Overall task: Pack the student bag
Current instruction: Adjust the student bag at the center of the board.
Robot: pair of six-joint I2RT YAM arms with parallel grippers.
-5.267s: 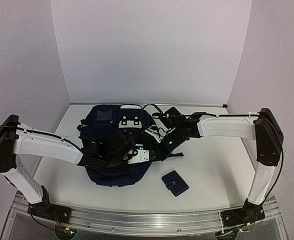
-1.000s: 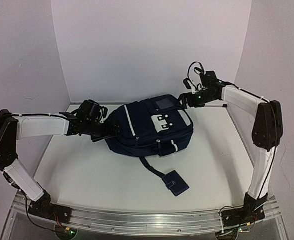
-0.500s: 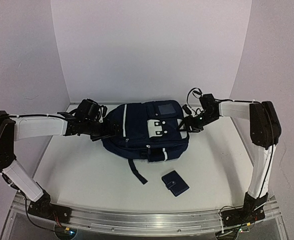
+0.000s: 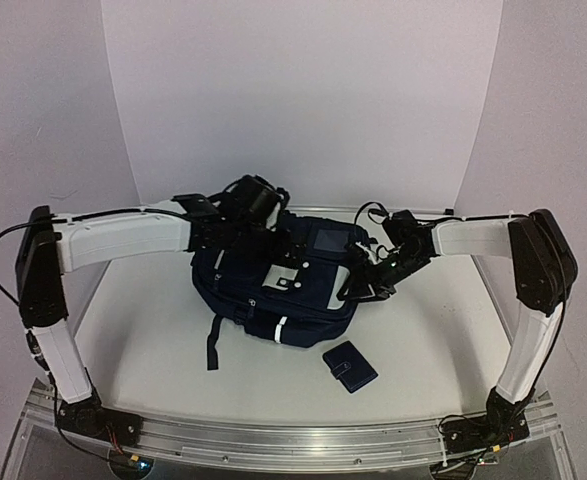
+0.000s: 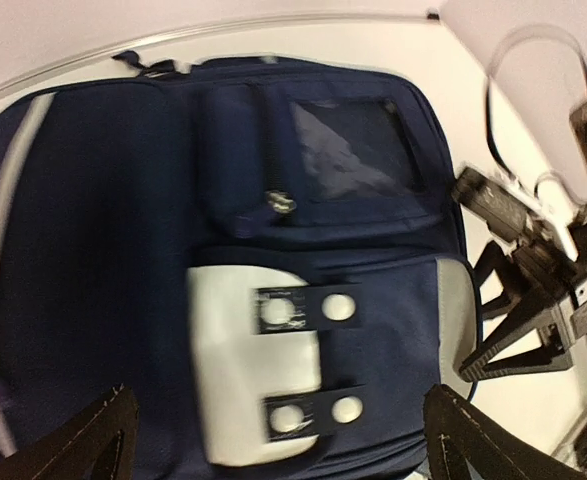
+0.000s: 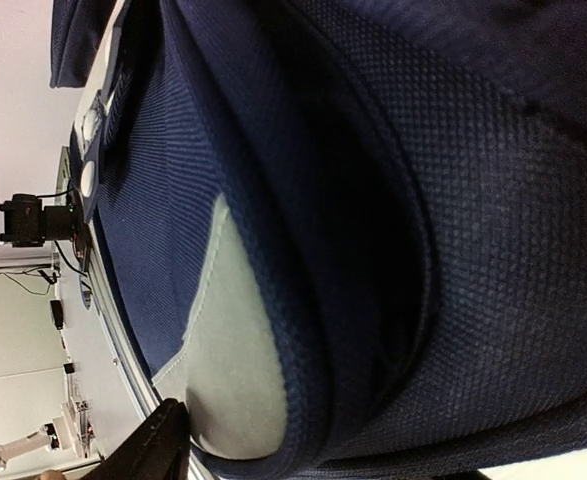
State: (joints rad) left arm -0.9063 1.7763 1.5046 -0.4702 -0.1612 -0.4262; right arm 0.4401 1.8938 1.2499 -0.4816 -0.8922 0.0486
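The white worktop (image 4: 153, 340) is carrying the student bag (image 4: 293, 285), which is lying toward the back middle with its front side facing up and one dark strap (image 4: 213, 345) trailing off its near left corner. Both arms are reaching in over the bag from either side. The left pincer (image 5: 283, 445) is hovering above the bag's white patch (image 5: 258, 380) with its tips spread wide, touching nothing. The right pincer (image 4: 371, 278) is pressing against the bag's right edge; its wrist view is filling with navy fabric, so whether it is pinching the cloth cannot be told. A small navy wallet (image 4: 350, 366) is lying just in front of the bag, apart from it.
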